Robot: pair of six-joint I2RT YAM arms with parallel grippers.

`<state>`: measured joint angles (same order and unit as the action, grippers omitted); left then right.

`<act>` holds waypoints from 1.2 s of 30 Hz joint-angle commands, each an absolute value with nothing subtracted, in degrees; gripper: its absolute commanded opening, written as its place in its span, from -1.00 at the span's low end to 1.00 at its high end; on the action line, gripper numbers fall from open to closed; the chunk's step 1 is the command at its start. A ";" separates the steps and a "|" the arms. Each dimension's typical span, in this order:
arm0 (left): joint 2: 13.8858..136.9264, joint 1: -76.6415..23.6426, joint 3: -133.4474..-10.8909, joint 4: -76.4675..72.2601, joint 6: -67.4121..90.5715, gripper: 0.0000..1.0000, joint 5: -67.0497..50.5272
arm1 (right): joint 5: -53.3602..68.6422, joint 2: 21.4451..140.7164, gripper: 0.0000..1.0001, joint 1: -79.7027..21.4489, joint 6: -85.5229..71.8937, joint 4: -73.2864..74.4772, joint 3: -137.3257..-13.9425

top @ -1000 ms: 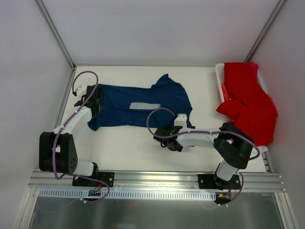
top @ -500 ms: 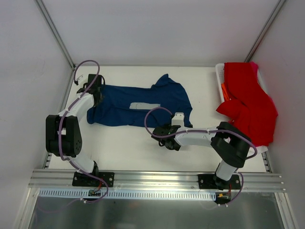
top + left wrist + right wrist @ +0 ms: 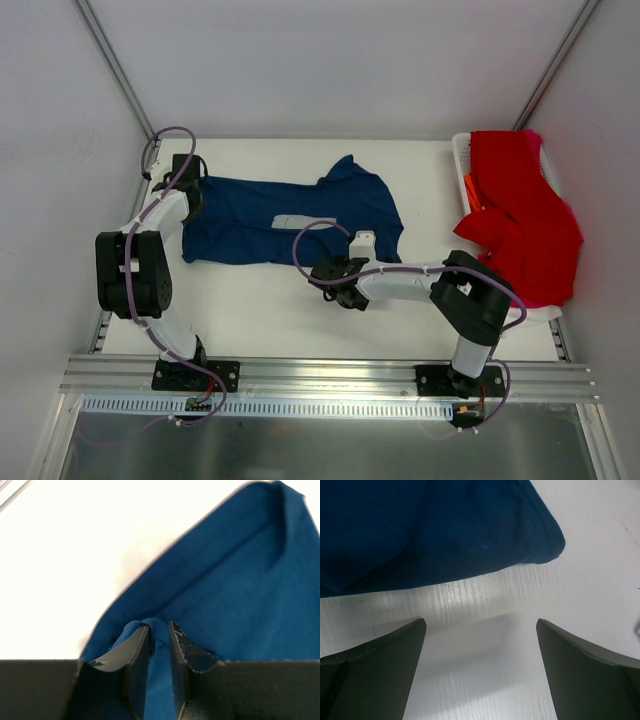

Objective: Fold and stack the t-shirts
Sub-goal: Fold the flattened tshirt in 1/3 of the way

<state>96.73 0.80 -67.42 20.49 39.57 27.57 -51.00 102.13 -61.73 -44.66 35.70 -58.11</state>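
Note:
A navy blue t-shirt [image 3: 290, 215] lies spread across the back of the table, a white print strip [image 3: 304, 221] showing near its middle. My left gripper [image 3: 185, 190] is at the shirt's left end, slightly open and letting go of the navy cloth [image 3: 159, 632]. My right gripper [image 3: 330, 285] is open and empty, low over bare table just in front of the shirt's near hem [image 3: 470, 555]. A red t-shirt [image 3: 520, 215] hangs over the white basket [image 3: 461, 160] at the right, with a bit of pink cloth [image 3: 533, 139] at the back.
The basket stands at the table's right edge. Metal frame posts rise at the back corners [image 3: 115, 70]. The arm bases sit on a rail [image 3: 320, 378] at the near edge.
My left gripper has moved toward the back left, drawing the shirt's left end out. My right gripper has slid left along the table in front of the shirt's hem.

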 commanded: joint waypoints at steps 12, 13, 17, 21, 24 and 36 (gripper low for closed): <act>106.69 9.14 -76.99 22.06 39.73 -0.29 16.62 | -45.00 106.96 0.99 -61.79 -39.11 35.60 -61.70; 107.83 9.31 -78.38 21.97 39.73 -0.16 16.26 | -44.91 107.40 0.99 -61.79 -38.68 35.60 -61.96; 110.91 10.72 -81.99 22.15 39.46 0.20 12.14 | -44.91 108.28 0.99 -61.79 -38.06 35.95 -63.19; 108.64 11.16 -82.10 22.06 40.16 0.32 10.72 | -45.96 107.32 0.99 -61.79 -37.88 37.88 -65.03; 102.85 11.16 -79.46 21.01 41.04 0.38 9.85 | -47.90 104.86 0.99 -61.79 -37.18 41.56 -66.87; 92.37 10.99 -78.75 20.83 44.29 0.48 8.08 | -53.87 89.93 0.99 -61.61 -34.37 54.65 -74.52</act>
